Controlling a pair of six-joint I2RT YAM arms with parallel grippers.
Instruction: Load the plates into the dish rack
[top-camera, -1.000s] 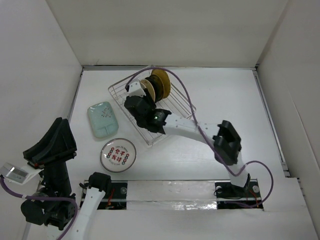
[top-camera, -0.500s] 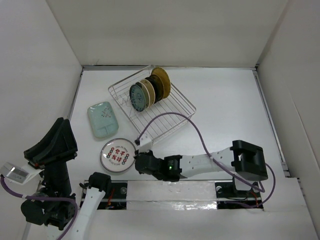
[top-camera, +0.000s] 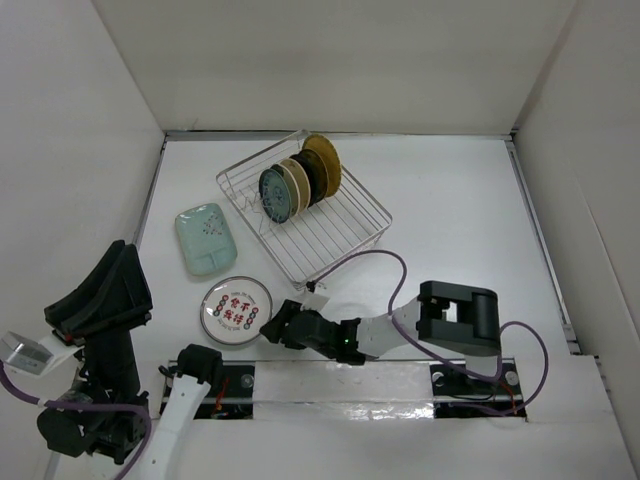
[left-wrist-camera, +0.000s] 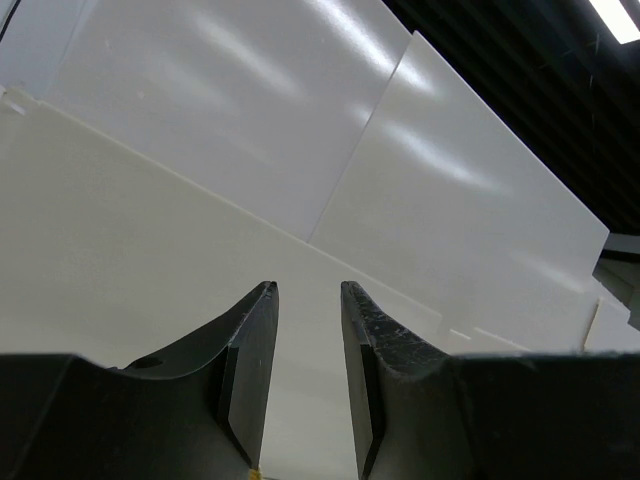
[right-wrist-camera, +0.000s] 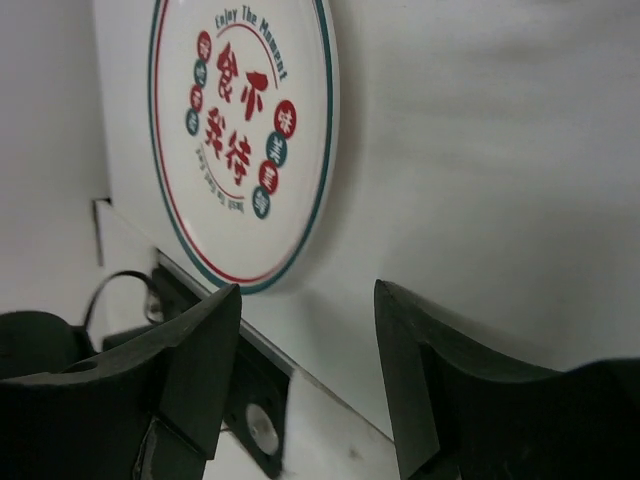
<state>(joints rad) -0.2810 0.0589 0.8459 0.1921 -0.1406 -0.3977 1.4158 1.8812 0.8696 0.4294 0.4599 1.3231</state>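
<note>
The silver wire dish rack stands at the back centre and holds several plates upright: teal patterned, cream-gold, a dark one and tan. A pale green rounded-rectangular plate lies flat left of the rack. A white plate with red characters lies near the front edge; it also shows in the right wrist view. My right gripper is open and empty, low over the table just right of this plate. My left gripper is open, empty and raised at the far left.
White walls enclose the table on the left, back and right. The table's front edge and a metal strip lie right under my right gripper. The right arm's purple cable loops over the table in front of the rack.
My right arm has drawn back from the rack, leaving the teal plate standing in it, and has come down beside the white plate near the front edge. The left arm has barely moved.
</note>
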